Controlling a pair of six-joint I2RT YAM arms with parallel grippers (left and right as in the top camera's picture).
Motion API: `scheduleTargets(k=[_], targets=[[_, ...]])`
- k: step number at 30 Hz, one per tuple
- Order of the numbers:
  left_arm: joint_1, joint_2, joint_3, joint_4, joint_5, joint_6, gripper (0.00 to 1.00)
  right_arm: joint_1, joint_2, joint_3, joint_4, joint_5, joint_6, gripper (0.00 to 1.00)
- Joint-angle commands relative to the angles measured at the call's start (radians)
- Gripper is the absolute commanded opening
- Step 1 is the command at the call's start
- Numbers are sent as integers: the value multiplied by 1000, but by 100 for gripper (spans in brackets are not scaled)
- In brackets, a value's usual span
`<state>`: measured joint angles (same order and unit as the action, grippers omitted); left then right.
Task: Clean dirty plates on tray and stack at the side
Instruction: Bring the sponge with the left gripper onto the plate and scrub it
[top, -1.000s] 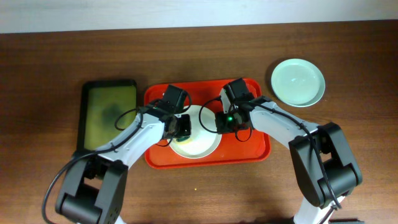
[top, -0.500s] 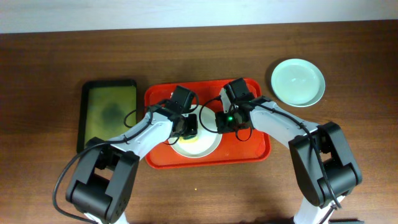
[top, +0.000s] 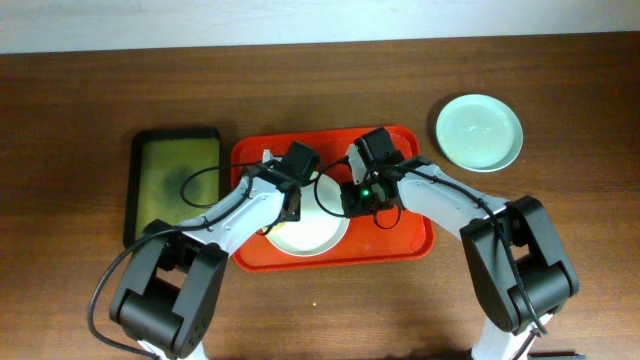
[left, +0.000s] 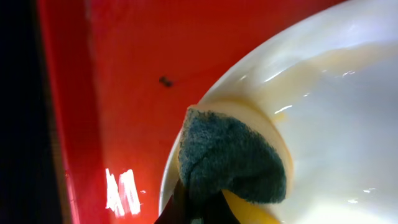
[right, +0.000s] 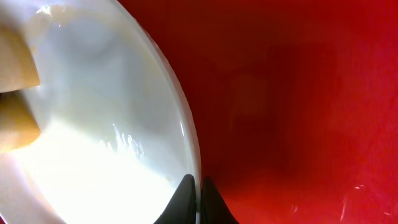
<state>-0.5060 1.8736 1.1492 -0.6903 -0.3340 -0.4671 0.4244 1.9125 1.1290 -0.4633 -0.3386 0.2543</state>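
A white plate with yellow smears lies on the red tray. My left gripper is shut on a sponge, dark green on top and yellow below, pressed on the plate's left rim. My right gripper is shut on the plate's right rim, one finger inside and one outside. A pale mint plate lies on the table to the right of the tray. A third plate is not visible.
A dark green-black tray lies left of the red tray. The red tray floor shows in both wrist views. Brown wooden table surrounds everything.
My left gripper has moved the sponge right and then back left across the white plate. My right gripper has kept its hold on the rim, and the plate shifted slightly.
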Motion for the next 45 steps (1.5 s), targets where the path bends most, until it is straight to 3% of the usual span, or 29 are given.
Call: scheduleTargets(k=[1,3,6,15,23,31,36,40,45], targets=[[18,-52,33,31,263,9,0,-5,7,-5,-6,10,-22,4],[18,-56,32,66,466,13,0,-5,7,-5,-6,10,-22,4],[17,-55,28,100,567,12,0,-5,7,-5,-5,10,-22,4],[16,-49,-17,151,464,7,0,-5,7,-5,-4,9,-22,4],[16,-42,-158,348,459,-63,0,-5,7,-5,-4,9,-22,4],[34,-54,-162,216,-89,-63,0,-5,7,-5,-7,10,-22,4],[45,-123,-148,169,-212,-63,0,-5,7,-5,-7,10,-22,4],[42,-207,-148,171,-79,-63,0,-5,7,-5,-6,10,-22,4],[41,-236,-148,212,348,-64,0,-5,7,-5,-4,10,-22,4]])
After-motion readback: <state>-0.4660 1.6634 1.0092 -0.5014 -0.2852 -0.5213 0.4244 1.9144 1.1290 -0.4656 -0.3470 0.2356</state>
